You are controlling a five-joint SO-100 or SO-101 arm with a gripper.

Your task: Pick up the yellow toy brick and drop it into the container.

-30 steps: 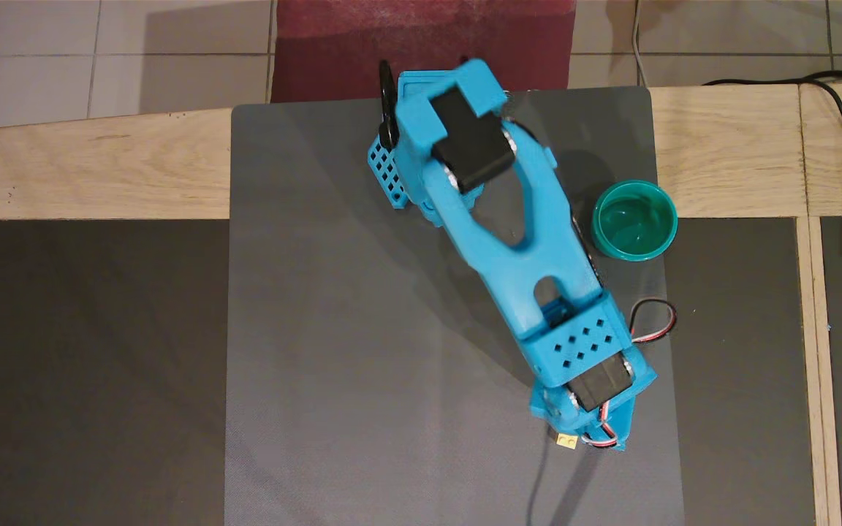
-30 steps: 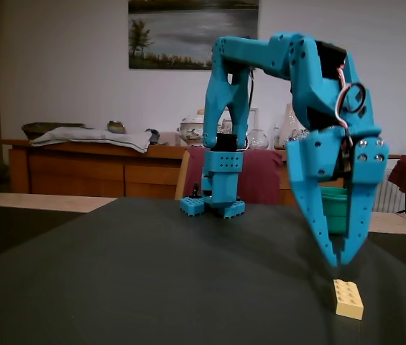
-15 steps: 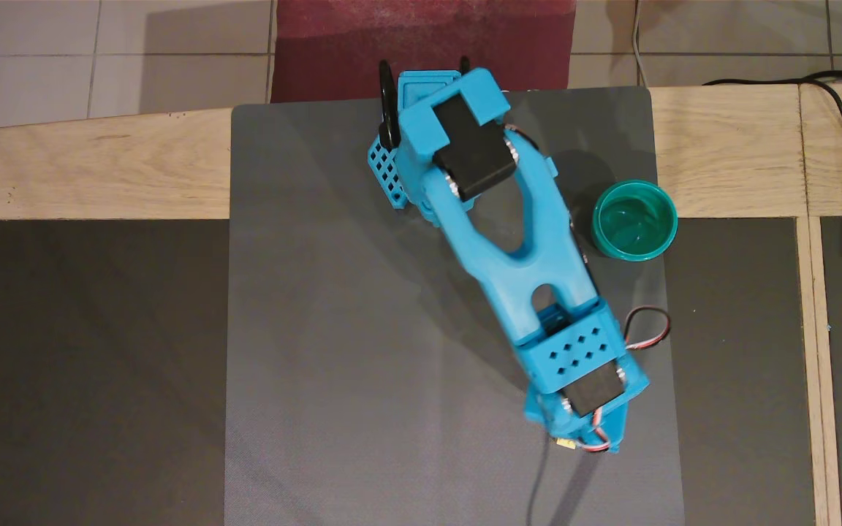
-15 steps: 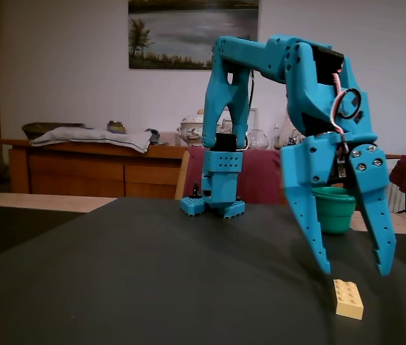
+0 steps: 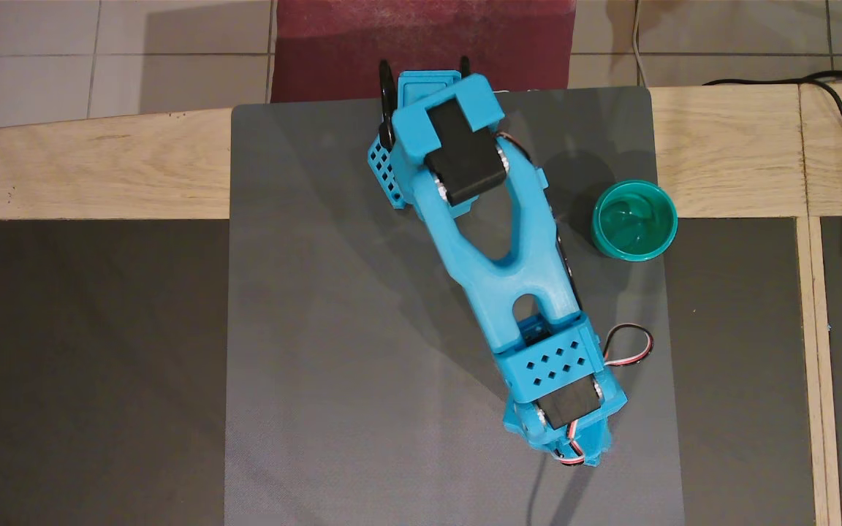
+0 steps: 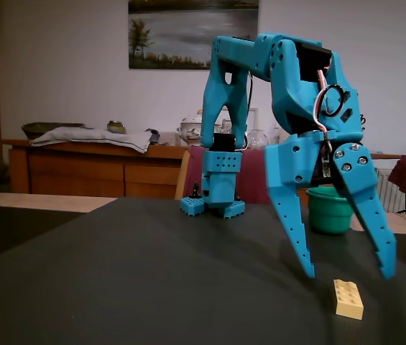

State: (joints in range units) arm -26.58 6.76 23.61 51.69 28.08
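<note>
End effector (image 6: 348,274) hangs wide open & empty just above the yellow toy brick (image 6: 348,299), which lies flat, studs up, on the table (image 6: 116,287). Nothing grasped yet; grab, lift & drop into the container (image 5: 634,220) all remain. Brick: small, pale yellow.

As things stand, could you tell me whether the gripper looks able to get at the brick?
Probably yes. In the fixed view the gripper hangs open just above the brick, fingers spread to either side of it, and nothing lies between them. The overhead view hides the brick under the arm.
</note>
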